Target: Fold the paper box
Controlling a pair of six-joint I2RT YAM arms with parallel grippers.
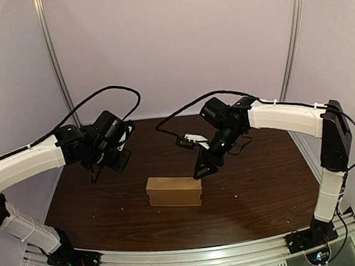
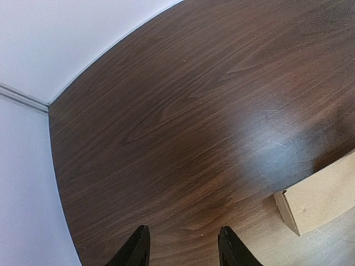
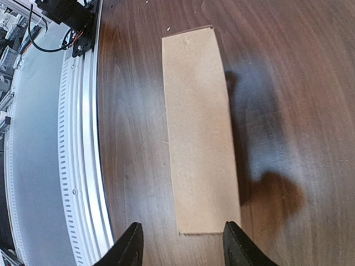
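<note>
**Top view.** The box (image 1: 174,191) sits near the middle of the table (image 1: 264,194), somewhat toward the near edge. It is a closed brown block with a flat top and straight sides, and no flap stands up. By that look the folding is largely or wholly done. The left gripper (image 1: 115,162) hangs to the box's left and behind it, well apart. The right gripper (image 1: 204,167) hovers over the box's far right corner, seemingly not touching. Bare table lies on every side of the box, so either arm has room to come in.

**Left wrist view.** The left gripper (image 2: 183,252) is spread wide over bare table with nothing between its fingers. Only one end of the box (image 2: 319,199) shows, at the right edge. A thin seam runs along that end face, and it cannot be told whether the flap there is tucked fully home. Farther off, the table ends at the wall (image 2: 55,44).

**Right wrist view.** The right gripper (image 3: 183,249) is likewise spread and empty, looking down on the box (image 3: 199,133). The box's top is one unbroken panel with clean edges. The rail (image 3: 83,144) runs along the box's near long side, with only a strip of table between them. That is the tighter side for an approach, and the far side is open.
</note>
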